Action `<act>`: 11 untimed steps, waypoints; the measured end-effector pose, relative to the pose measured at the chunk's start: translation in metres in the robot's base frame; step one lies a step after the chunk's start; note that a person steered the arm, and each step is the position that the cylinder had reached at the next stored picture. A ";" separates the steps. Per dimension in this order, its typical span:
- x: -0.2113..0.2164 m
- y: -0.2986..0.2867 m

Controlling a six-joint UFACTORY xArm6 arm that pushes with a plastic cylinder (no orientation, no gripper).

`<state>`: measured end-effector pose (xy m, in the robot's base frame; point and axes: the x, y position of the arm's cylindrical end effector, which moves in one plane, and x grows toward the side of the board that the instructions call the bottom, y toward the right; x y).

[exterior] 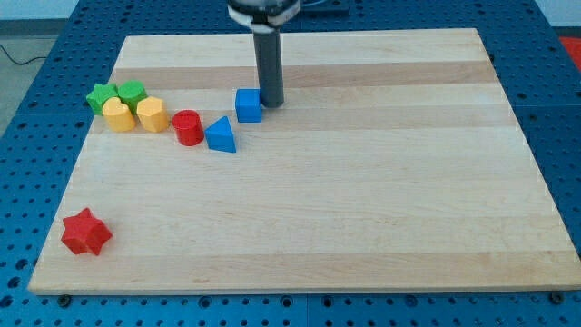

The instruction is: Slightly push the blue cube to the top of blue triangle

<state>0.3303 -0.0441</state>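
- My tip (271, 104) was the bottom end of a straight dark rod that came down from the view's top, and it rested on the pale wooden board (363, 200).
- It was just a plain rod end — it held nothing.
- My tip sat right beside the small blue cube (248, 105), on the cube's right side in the view. It looked like it was touching the cube, but I could not tell for sure.
- The small blue triangle block (221, 135) lay just below the blue cube and a little to the view's left. The two were very near, with a thin gap between them.
- A short red cylinder block (188, 127) stood just to the view's left of the blue triangle.
- Further to the view's left were two yellow blocks with rounded shapes, one (151, 115) next to the other (118, 115), side by side.
- Behind the yellow ones, toward the view's top, sat two green blocks (101, 96) (132, 92). One was a star, the other a smooth round cylinder.
- All of these blocks made one bunch in the board's upper left part.
- A red star block (86, 232) lay alone near the board's lower left corner — well apart from the rest.
- The board sat on a blue table with rows of small holes (36, 91).
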 end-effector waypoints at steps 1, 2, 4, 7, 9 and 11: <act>-0.005 0.003; 0.027 0.036; 0.077 0.039; -0.028 -0.058; 0.019 0.012; 0.042 -0.040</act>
